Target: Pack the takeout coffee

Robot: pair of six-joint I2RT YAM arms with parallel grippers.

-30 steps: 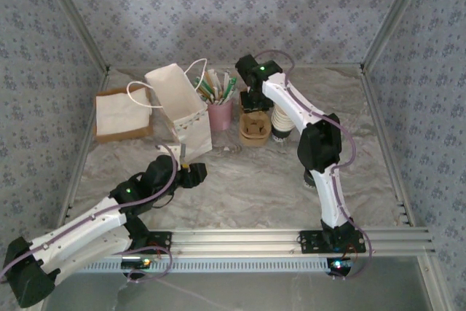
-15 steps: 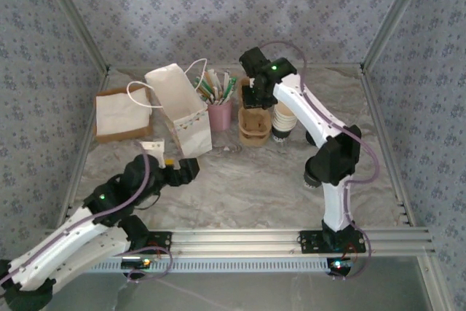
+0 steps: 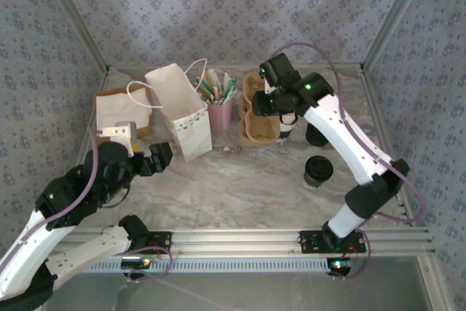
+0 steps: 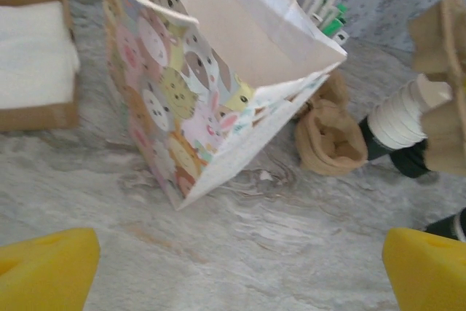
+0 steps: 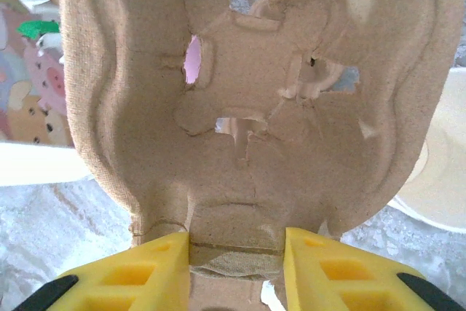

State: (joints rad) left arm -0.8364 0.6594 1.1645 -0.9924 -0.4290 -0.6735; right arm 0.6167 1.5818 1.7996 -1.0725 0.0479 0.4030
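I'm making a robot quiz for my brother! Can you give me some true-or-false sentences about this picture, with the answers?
1. The right claw grips a brown cup carrier. True.
2. The left claw is pinching the paper bag. False: it is wide open and apart from the bag.
3. The paper bag stands open at the top. True.
4. The black-lidded coffee cup is inside the bag. False: it sits out on the table.
5. The pink holder is empty. False: thin sticks poke out of it.
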